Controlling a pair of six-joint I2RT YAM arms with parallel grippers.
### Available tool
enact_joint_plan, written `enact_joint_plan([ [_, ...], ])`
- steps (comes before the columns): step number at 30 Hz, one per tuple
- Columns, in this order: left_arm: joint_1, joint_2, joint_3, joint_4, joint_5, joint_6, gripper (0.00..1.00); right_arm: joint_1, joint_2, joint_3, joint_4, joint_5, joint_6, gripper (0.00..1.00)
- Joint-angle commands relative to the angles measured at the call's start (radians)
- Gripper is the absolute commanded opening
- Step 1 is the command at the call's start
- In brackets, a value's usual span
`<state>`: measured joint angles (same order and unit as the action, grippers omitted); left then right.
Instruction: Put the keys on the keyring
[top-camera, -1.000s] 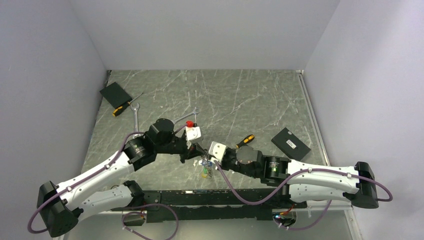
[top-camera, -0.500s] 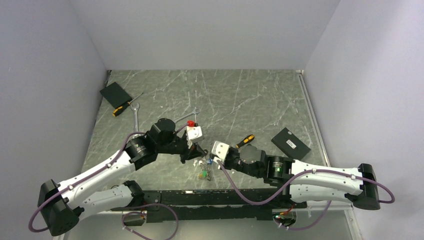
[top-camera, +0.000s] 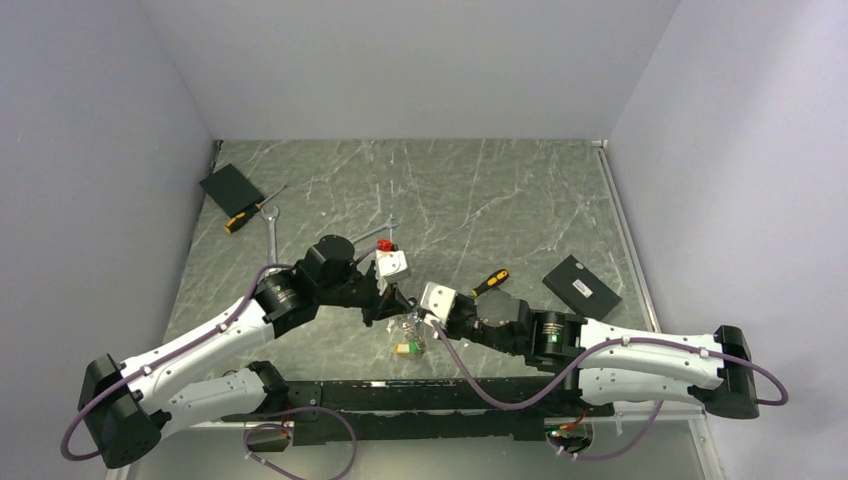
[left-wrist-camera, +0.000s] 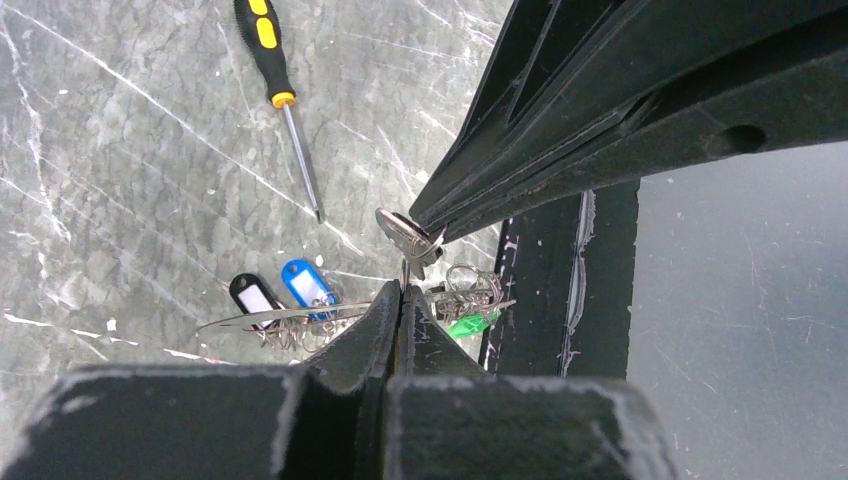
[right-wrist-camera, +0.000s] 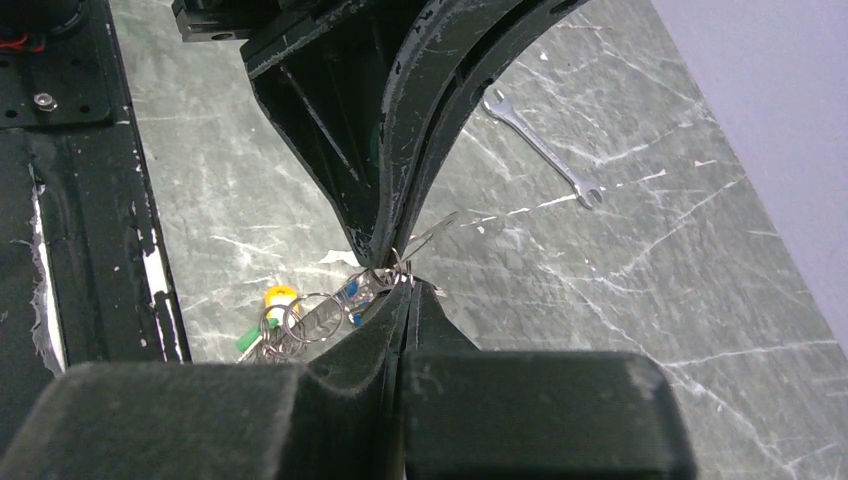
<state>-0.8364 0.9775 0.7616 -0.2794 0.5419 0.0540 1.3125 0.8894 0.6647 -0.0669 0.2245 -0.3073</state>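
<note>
The keyring (left-wrist-camera: 290, 315) is a thin silver hoop, seen edge-on above the table. My left gripper (left-wrist-camera: 403, 290) is shut on its wire. It also shows in the top view (top-camera: 396, 302). My right gripper (right-wrist-camera: 408, 285) is shut tip to tip against it on a silver key (left-wrist-camera: 400, 235); it also shows in the top view (top-camera: 416, 318). Black-headed (left-wrist-camera: 250, 295) and blue-headed (left-wrist-camera: 305, 283) keys hang from the hoop. Green (right-wrist-camera: 250, 342) and yellow (right-wrist-camera: 280, 297) keys hang with several small rings. The bunch (top-camera: 406, 348) sits just below the grippers.
An orange-and-black screwdriver (top-camera: 489, 282) lies right of the grippers. A silver wrench (top-camera: 272, 232), a small screwdriver (top-camera: 250, 212) and a black pad (top-camera: 231, 187) are far left. Another black pad (top-camera: 581, 287) is at the right. The black rail (top-camera: 400, 395) runs along the near edge.
Both grippers have barely moved and stay shut together. The bunch of keys still hangs in about the same place.
</note>
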Motion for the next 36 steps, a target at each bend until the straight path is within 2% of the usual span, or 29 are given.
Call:
enact_joint_plan([
  [1,0.009,-0.007,0.051,0.054,0.043,-0.037,0.0,-0.001,0.013,0.049,0.021,-0.014,-0.007,0.0],
  [28,0.013,-0.01,0.046,0.072,0.035,-0.048,0.0,-0.001,0.077,0.027,0.041,0.02,-0.018,0.0],
  [36,0.044,-0.02,0.014,0.135,0.034,-0.152,0.0,-0.001,0.096,0.029,0.029,0.04,-0.024,0.0],
])
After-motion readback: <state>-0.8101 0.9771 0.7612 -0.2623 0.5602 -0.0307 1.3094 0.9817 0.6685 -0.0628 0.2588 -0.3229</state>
